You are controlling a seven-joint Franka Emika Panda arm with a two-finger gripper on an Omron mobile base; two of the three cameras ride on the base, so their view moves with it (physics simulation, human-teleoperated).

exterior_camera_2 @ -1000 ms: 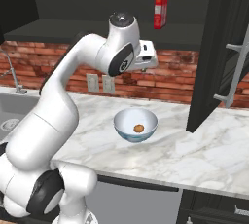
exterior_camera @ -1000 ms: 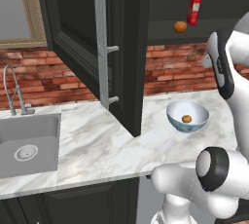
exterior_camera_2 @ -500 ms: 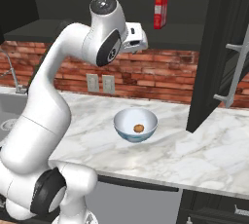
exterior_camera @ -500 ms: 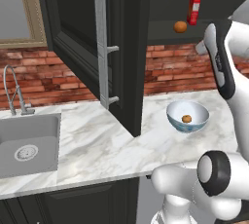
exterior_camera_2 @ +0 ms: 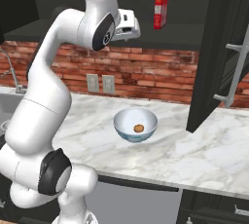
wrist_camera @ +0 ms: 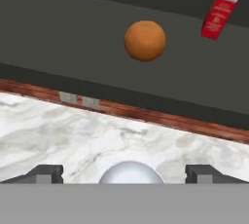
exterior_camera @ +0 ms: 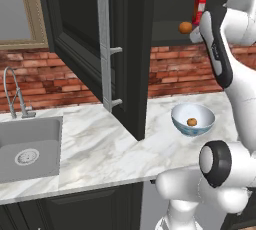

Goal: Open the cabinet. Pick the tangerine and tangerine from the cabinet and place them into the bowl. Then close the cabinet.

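Note:
The black cabinet [exterior_camera: 125, 49] stands open, its door swung out over the counter. On its shelf rests one tangerine [exterior_camera: 185, 27], which appears in the hand view as an orange ball [wrist_camera: 145, 40] ahead of and above my fingertips. A second tangerine [exterior_camera: 191, 121] lies in the pale blue bowl [exterior_camera: 176, 119] on the marble counter. The same bowl [exterior_camera_2: 120, 121] holds that fruit [exterior_camera_2: 139, 128] in the right base view. My gripper [wrist_camera: 124, 175] is open and empty, raised above the bowl at shelf height, just right of the shelf tangerine, and apart from it.
A tall red carton [exterior_camera: 199, 5] stands on the shelf right beside the tangerine. The second cabinet door [exterior_camera_2: 221, 47] hangs open at the right. A sink [exterior_camera: 30, 149] with a faucet [exterior_camera: 15, 94] lies at the counter's left end. Brick wall behind.
The arm has lifted the open hand from above the bowl up towards the cabinet shelf. The bowl and both tangerines have stayed put.

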